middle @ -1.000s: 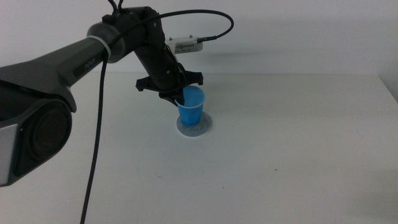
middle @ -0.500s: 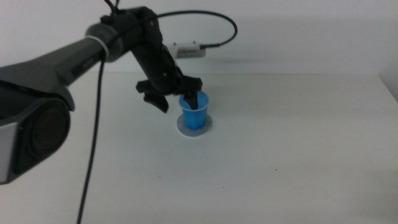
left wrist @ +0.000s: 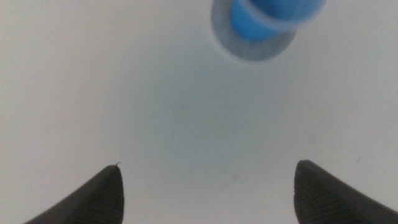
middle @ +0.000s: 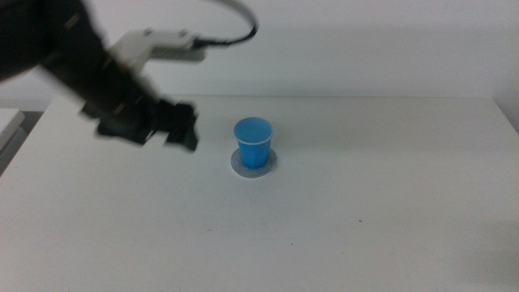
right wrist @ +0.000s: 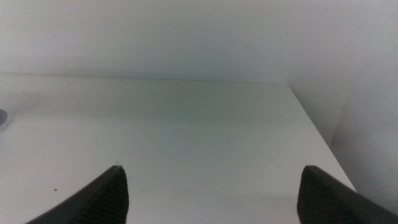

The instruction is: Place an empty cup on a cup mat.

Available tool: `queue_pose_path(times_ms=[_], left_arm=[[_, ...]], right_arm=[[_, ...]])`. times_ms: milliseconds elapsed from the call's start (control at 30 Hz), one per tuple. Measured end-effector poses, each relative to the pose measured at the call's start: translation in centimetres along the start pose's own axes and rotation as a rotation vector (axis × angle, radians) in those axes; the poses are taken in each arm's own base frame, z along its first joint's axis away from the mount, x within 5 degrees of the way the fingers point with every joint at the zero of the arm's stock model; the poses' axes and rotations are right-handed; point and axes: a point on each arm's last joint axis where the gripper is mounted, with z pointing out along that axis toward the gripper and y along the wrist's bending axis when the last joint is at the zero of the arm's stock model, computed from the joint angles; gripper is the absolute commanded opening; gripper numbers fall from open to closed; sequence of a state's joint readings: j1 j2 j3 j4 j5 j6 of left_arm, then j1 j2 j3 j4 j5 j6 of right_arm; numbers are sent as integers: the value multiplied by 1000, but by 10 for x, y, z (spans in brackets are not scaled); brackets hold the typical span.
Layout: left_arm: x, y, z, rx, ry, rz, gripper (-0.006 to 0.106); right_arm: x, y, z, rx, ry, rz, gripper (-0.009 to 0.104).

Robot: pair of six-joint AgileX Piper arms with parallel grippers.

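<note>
Two grippers, one cup, one mat, one table; listed left to right, middle view.

Item 1: left gripper (middle: 182,130). Dark, motion-blurred, up over the table's left half, nearer the far edge than the near one. Well apart from the cup, touching nothing. In its own wrist view (left wrist: 208,186) the two jaws stand spread wide w/ only bare tabletop between them. Holds nothing.

Item 2: cup (middle: 253,142). Bright blue, tapered, pale rim, upright, mouth up, nothing visible inside. Stands on the mat, approx centred, mat edge showing all round the base. Position: about mid-table across, toward the far edge. Also seen blurred in left wrist view (left wrist: 268,17), cut off by the frame edge.

Item 3: cup mat (middle: 253,165). Flat round grey disc, thin white edge, lying flat on the table under the cup. Left wrist view (left wrist: 249,51) shows it as a grey ring round the cup base.

Item 4: table (middle: 389,203). White, plain, a few tiny dark specks near the front.

Item 5: right gripper (right wrist: 211,186). Not in middle view. Own wrist view: jaws spread wide, nothing between, looking over the table's right side toward the far right corner and the wall.
</note>
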State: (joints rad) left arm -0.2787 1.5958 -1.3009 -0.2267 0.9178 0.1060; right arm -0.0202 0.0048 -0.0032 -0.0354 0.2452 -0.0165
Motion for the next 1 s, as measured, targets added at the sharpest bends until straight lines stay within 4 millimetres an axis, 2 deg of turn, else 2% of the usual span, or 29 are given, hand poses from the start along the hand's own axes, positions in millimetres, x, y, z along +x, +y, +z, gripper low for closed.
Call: queue_pose_path(times_ms=[167,400,533,833,1000], left_arm=[[63,4,-14,-37,-160,49,94],[137,14,-11,-97,-377,35,94],[165,18,-16,-125,-500,30,94],[227,30,-54,-286,-813,56,94],[258,30,-53,-328,-920,65,94]], right_arm=[[0,0,0,0,0,0,93],[0,0,0,0,0,0,93],[0,0,0,0,0,0,93],[0,0,0,0,0,0,93],[0,0,0,0,0,0,93]])
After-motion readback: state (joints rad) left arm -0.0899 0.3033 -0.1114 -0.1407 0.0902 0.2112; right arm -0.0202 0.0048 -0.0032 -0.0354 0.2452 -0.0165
